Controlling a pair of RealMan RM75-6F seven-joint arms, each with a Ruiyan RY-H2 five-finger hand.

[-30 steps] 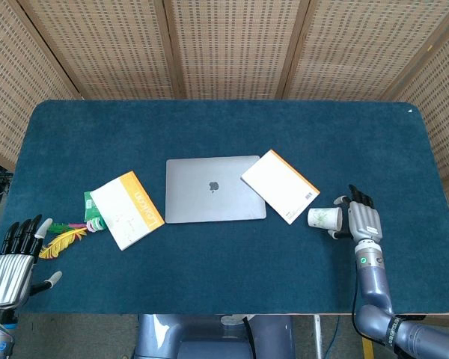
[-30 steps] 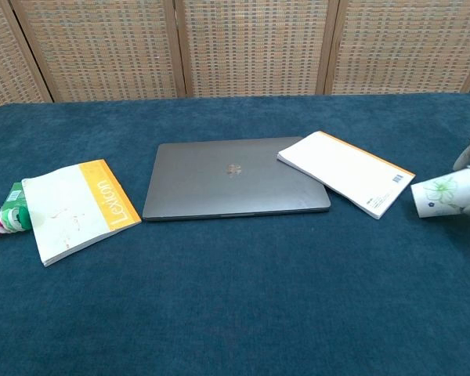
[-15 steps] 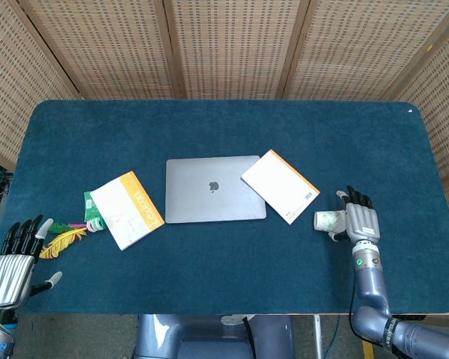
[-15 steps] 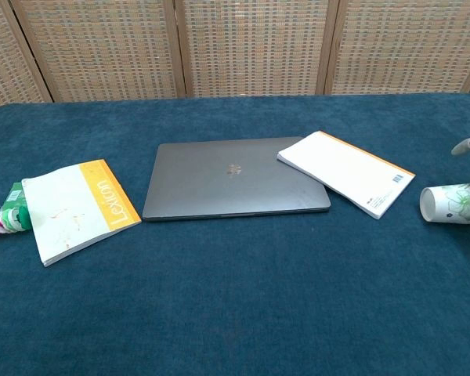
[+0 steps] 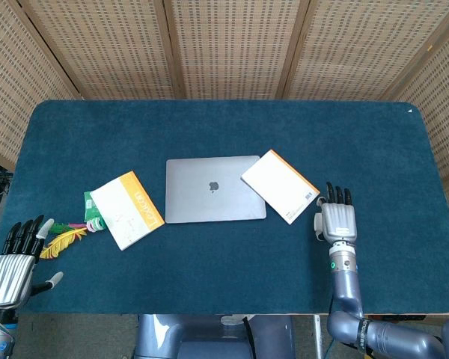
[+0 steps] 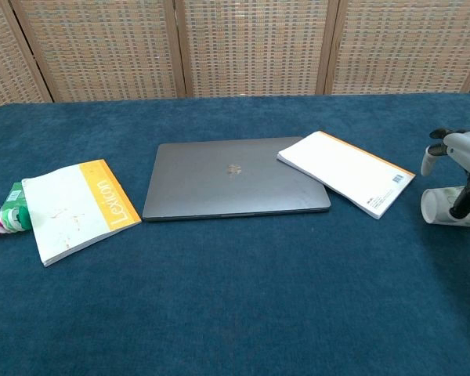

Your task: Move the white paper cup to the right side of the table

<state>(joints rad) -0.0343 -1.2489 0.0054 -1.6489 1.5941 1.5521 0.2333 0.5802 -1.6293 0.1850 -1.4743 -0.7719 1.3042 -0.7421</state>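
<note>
One white paper cup (image 6: 441, 206), two notepads (image 5: 280, 185), one laptop (image 5: 213, 189), two hands (image 5: 337, 221).

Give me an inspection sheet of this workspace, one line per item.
Surface: table with blue cloth.
Job's things: white paper cup on its side, under the right hand.
Clutter: laptop, closed; white notebook overlapping its corner; Lexicon pad; feathers.
Hands: right hand over the cup, grip unclear; left hand open at the table's edge.
Cables: nothing seen on the table.
Surroundings: wicker screens.
</note>
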